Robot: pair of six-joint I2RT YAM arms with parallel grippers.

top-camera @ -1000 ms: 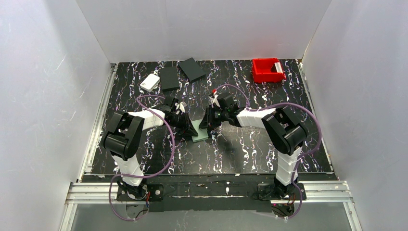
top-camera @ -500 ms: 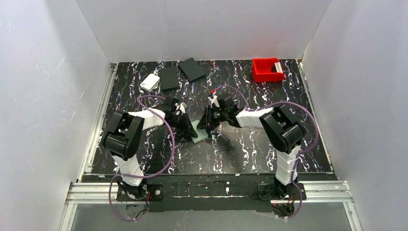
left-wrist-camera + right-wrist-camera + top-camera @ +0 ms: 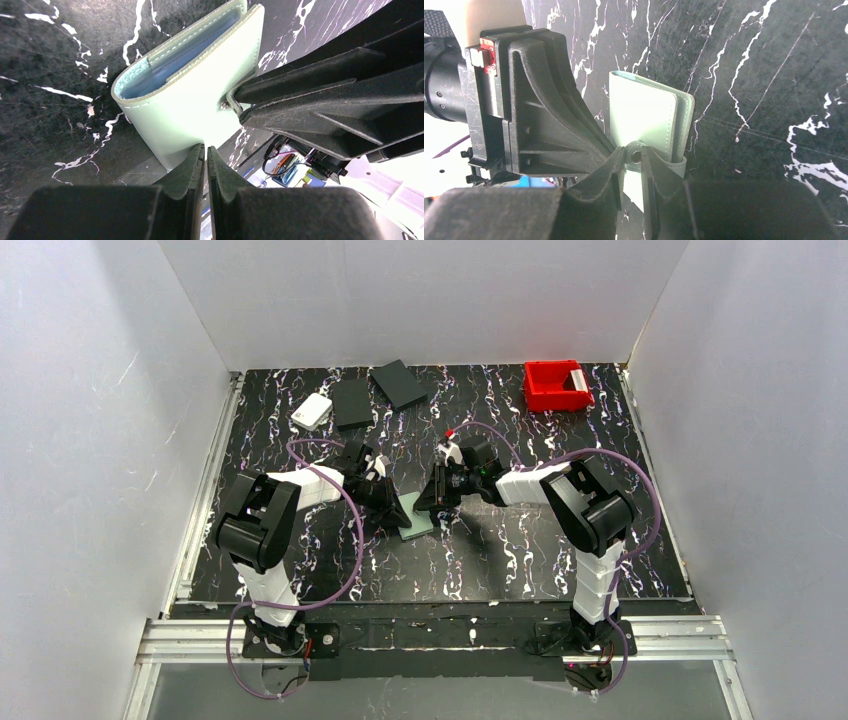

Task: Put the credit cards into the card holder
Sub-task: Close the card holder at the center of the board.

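Top external view: the sage-green folding card holder [image 3: 417, 521] lies folded on the black marbled desk [image 3: 500, 550], near its centre. Right wrist view: the right gripper [image 3: 633, 161], at a narrow opening, pinches the holder's snap tab [image 3: 634, 153]. Left wrist view: the left gripper [image 3: 205, 152] is closed, and its 2 tips touch the holder's edge.

right gripper [image 3: 436, 504] — brought back rightward after a brief leftward shift, ending slightly farther right | card holder [image 3: 416, 519] — near edge nudged slightly toward the bases
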